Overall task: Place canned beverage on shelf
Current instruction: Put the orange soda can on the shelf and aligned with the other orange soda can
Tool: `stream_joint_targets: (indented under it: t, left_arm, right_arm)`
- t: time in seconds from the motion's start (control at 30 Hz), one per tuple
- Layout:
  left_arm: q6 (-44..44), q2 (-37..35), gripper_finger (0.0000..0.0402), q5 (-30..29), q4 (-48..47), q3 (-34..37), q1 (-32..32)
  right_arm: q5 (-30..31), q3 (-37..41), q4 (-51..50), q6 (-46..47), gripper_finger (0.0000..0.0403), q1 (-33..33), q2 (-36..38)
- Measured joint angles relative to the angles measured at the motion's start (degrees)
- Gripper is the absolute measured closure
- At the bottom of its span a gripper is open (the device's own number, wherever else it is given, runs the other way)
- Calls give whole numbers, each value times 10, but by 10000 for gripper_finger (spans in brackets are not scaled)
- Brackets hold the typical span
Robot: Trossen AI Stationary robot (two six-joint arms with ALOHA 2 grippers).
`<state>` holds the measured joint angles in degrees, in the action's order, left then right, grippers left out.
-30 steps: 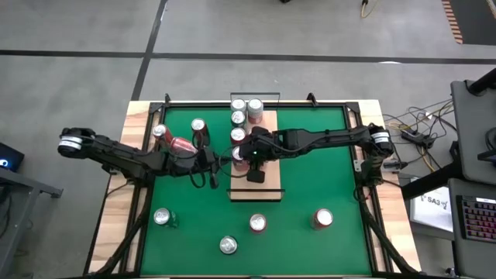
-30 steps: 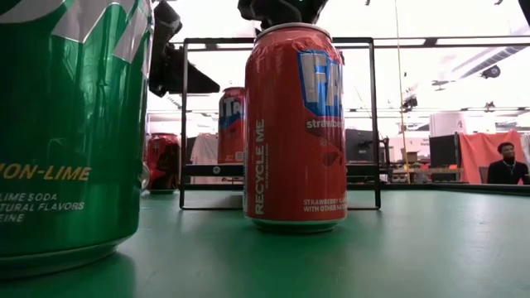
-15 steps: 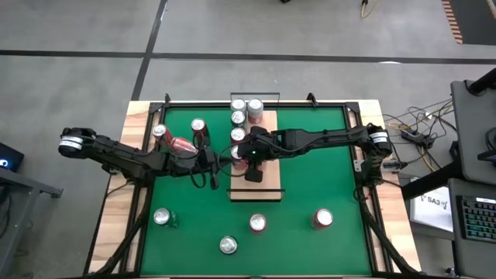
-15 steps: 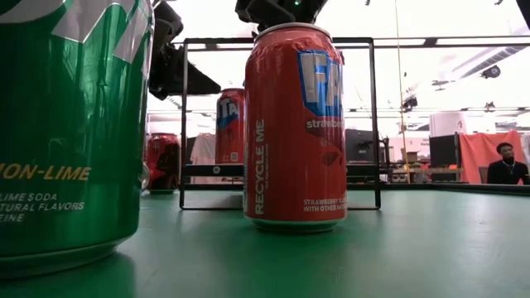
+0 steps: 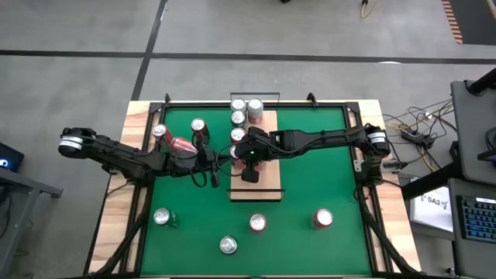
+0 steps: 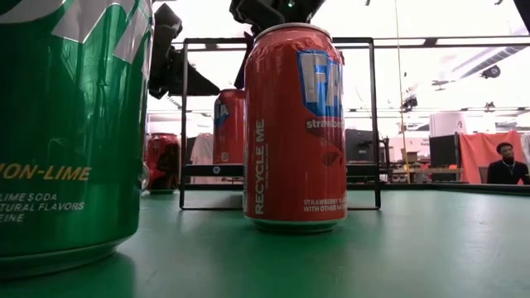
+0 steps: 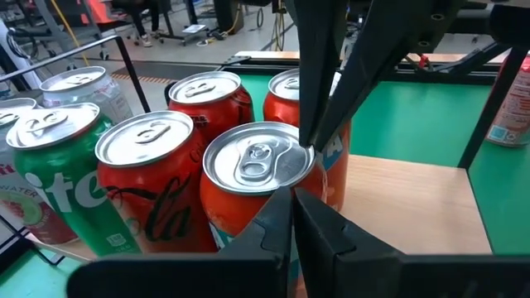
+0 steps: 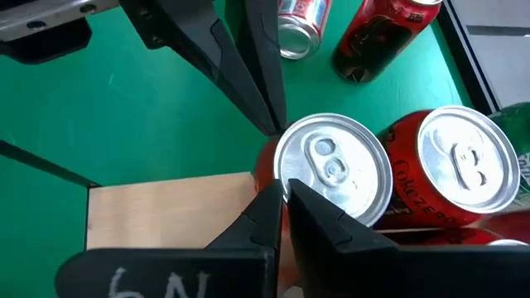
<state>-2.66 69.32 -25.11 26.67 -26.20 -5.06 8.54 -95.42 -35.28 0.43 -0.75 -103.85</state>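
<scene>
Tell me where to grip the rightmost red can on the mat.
Grip the side wall at about mid-height, coming straight down from above. The red can stands upright on the mat with open space all round, so fingers fit on either side. Its flat lid offers no hold.

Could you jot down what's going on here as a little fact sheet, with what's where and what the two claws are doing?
setting: green mat on a table, seen from above
shelf: pale wooden board across the mat's middle, cans grouped at its far end
can being handled: orange, silver top, at the board's edge beside the other cans
left gripper: jaws shut, tips against that can's rim
right gripper: jaws shut, tips at the same can's rim from the opposite side
loose cans: four along the mat's near side, including a green can
</scene>
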Motion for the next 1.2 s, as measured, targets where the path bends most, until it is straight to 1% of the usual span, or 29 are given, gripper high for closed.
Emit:
stream_joint_targets:
  t: [0.27,0.5,0.73,0.9,1.2]
  left_arm:
    - [0,-13,402,0,-1,0,-1]
    - [2,-34,402,1,-73,0,-3]
    - [-4,-23,402,2,-67,-1,-3]
    - [-11,-13,402,2,-62,-1,-3]
    - [-11,-10,402,1,-46,0,-2]
  right_arm:
    - [0,-3,-1,0,390,0,0]
    - [5,-15,-29,-10,390,-1,0]
    - [6,-16,-30,-16,390,-4,1]
    - [37,-16,-31,-18,390,-4,7]
    - [36,-9,-33,0,390,-4,7]
